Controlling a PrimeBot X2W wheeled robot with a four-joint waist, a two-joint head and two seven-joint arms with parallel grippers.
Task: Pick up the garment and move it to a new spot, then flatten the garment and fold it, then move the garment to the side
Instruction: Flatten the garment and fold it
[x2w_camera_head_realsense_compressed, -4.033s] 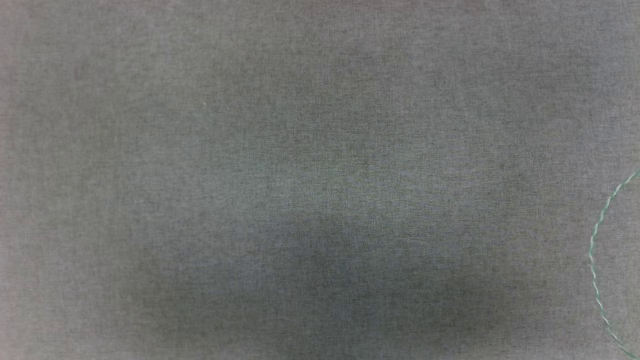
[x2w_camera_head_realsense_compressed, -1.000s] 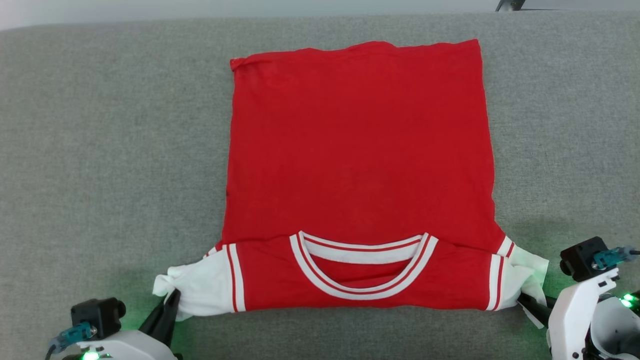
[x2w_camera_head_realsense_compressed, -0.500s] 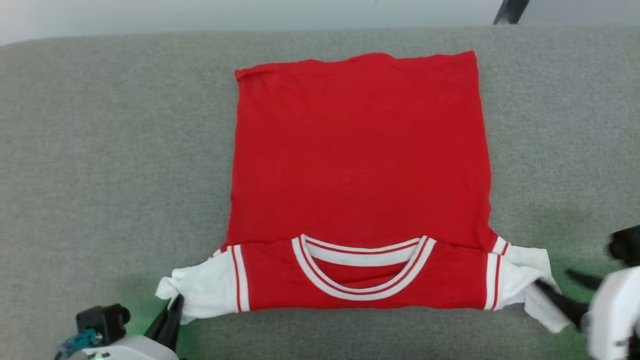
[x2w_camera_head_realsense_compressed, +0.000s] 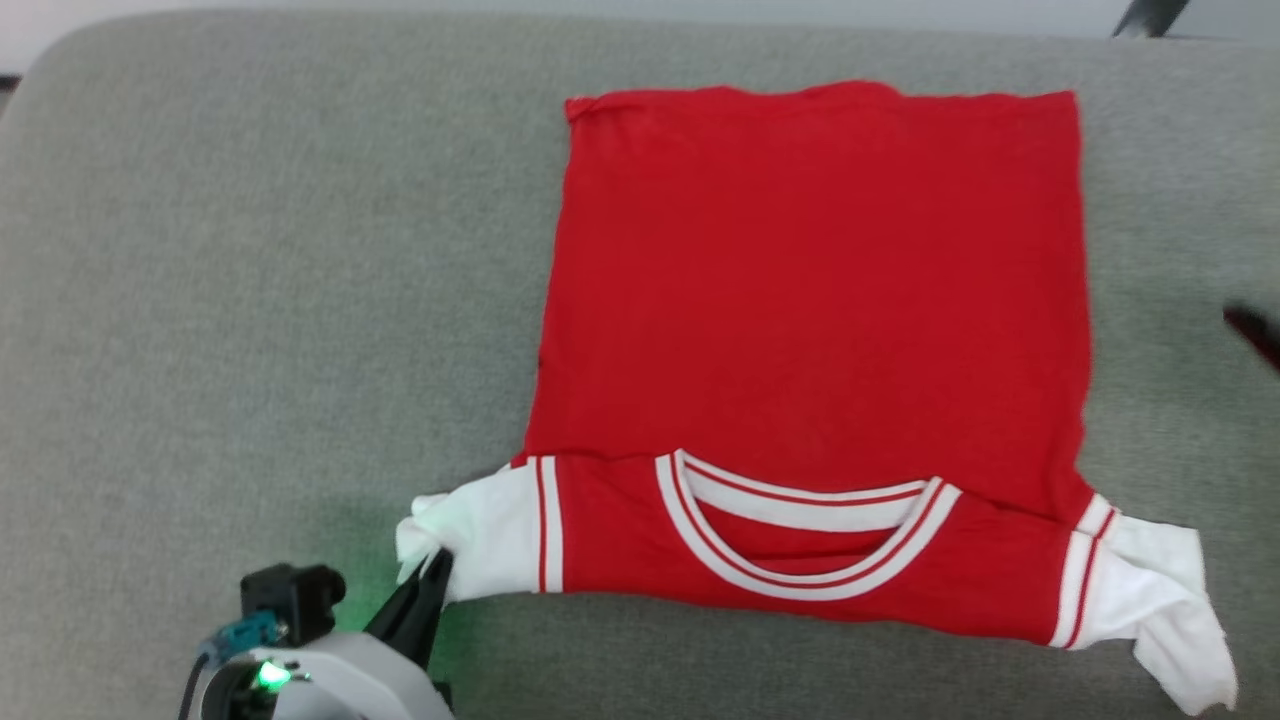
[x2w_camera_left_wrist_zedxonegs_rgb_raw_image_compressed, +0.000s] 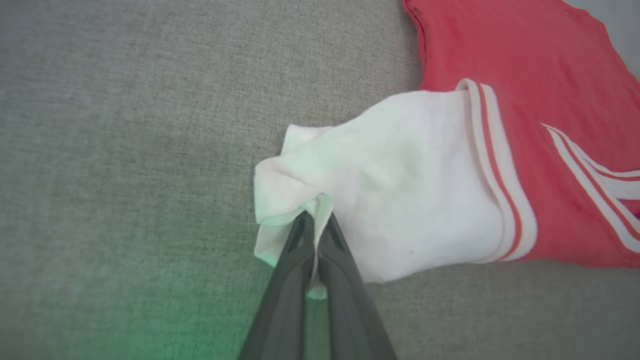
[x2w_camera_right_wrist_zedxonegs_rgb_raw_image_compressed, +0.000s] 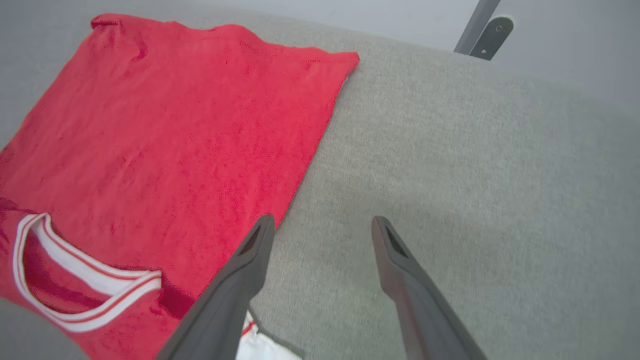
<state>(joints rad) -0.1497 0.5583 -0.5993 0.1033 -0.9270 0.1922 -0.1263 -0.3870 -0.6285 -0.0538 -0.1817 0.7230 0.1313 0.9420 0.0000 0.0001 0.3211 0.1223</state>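
Garment (x2w_camera_head_realsense_compressed: 810, 290) is lying spread on the grey cushion (x2w_camera_head_realsense_compressed: 250, 300), collar end nearest the robot. Left gripper (x2w_camera_left_wrist_zedxonegs_rgb_raw_image_compressed: 314, 227) is clamping the bunched white sleeve (x2w_camera_left_wrist_zedxonegs_rgb_raw_image_compressed: 400, 185) at the garment's left corner, probably anchoring it for a fold. Right gripper (x2w_camera_right_wrist_zedxonegs_rgb_raw_image_compressed: 322, 222) is hanging spread and empty, just off the garment's right edge.

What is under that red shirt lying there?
The red shirt lies spread on a grey fabric surface, which shows all around it. Whatever sits directly beneath the cloth is covered, and so is the shirt's underside.
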